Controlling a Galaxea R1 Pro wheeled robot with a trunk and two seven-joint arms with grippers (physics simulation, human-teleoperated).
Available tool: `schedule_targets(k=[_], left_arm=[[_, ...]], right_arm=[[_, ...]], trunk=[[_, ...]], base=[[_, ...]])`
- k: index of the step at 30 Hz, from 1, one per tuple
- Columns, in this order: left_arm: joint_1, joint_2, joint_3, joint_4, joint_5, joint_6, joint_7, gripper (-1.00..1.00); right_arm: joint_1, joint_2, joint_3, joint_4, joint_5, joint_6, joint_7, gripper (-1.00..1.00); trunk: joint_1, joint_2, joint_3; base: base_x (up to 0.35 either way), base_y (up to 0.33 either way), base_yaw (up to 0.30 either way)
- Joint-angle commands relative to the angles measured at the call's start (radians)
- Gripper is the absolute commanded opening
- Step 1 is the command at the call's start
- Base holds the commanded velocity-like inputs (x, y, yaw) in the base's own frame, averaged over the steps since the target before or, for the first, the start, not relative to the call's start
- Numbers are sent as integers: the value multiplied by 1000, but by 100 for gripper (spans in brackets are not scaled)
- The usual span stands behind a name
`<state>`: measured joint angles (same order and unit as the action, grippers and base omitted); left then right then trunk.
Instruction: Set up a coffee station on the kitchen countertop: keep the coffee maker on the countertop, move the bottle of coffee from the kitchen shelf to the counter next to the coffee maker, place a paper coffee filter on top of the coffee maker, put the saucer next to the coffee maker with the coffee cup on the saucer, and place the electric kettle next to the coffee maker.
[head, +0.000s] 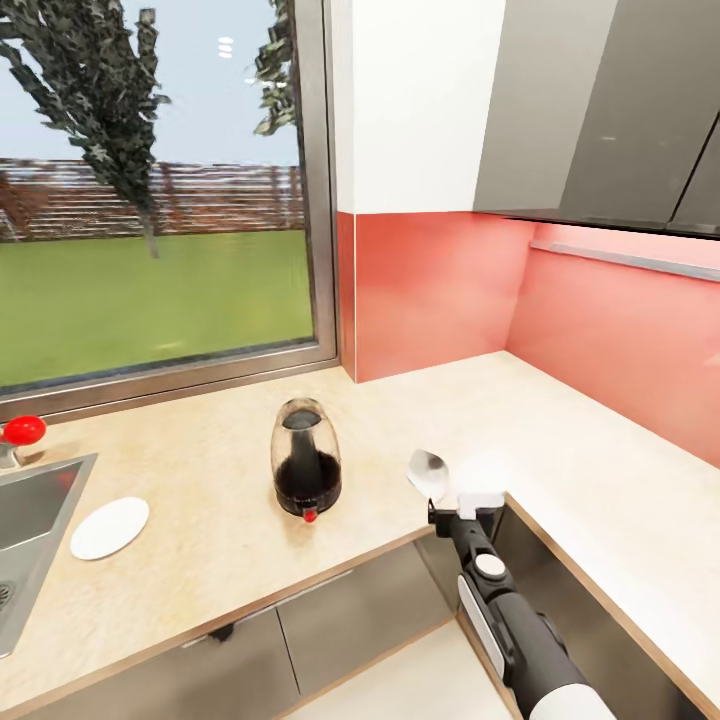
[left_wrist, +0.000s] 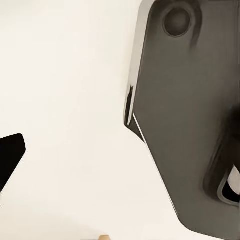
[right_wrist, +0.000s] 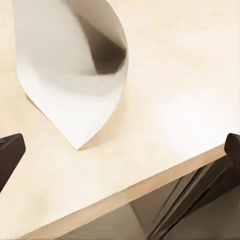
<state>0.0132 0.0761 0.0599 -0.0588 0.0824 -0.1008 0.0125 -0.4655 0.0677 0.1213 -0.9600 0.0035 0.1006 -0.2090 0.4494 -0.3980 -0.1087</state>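
Note:
The electric kettle, clear glass on a black base with a red switch, stands upright mid-way along the kitchen countertop. Left of it, near the sink, the white saucer lies flat and bare. The paper coffee filter, a white cone, lies on the countertop close to the front edge. My right gripper hovers open just in front of the filter, with its fingertips apart and not touching it. My left gripper is open beside a dark grey robot part. The coffee maker, bottle of coffee and coffee cup are out of view.
A steel sink with a red tap knob sits at the far left. A large window backs the counter. Pink backsplash wraps the corner, and the counter continues to the right under grey wall cabinets.

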Motion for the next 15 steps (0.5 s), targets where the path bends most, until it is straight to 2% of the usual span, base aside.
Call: schedule_targets(k=[1, 9, 11, 12, 15], left_arm=[[1, 0, 5, -2, 0, -7, -1, 100], [1, -1, 6, 1, -44, -52, 5, 100], [1, -1, 6, 2, -45, -63, 5, 100], [1, -1, 5, 2, -45, -102, 6, 100], [1, -1, 5, 4, -45, -102, 6, 100]], right_arm=[[-1, 0, 3, 2, 1, 7, -7, 100], [-1, -2, 2, 9, 3, 7, -6, 100], [0, -2, 1, 14, 3, 7, -6, 100], [-1, -3, 0, 29, 2, 7, -6, 100], [-1, -3, -1, 39, 1, 7, -7, 100]], trunk=[[1, -2, -2], [1, -2, -2], [1, -2, -2], [1, -2, -2], [1, -2, -2]], base=[[0, 0, 0], [51, 40, 0], [57, 41, 0], [18, 13, 0], [31, 6, 0]])
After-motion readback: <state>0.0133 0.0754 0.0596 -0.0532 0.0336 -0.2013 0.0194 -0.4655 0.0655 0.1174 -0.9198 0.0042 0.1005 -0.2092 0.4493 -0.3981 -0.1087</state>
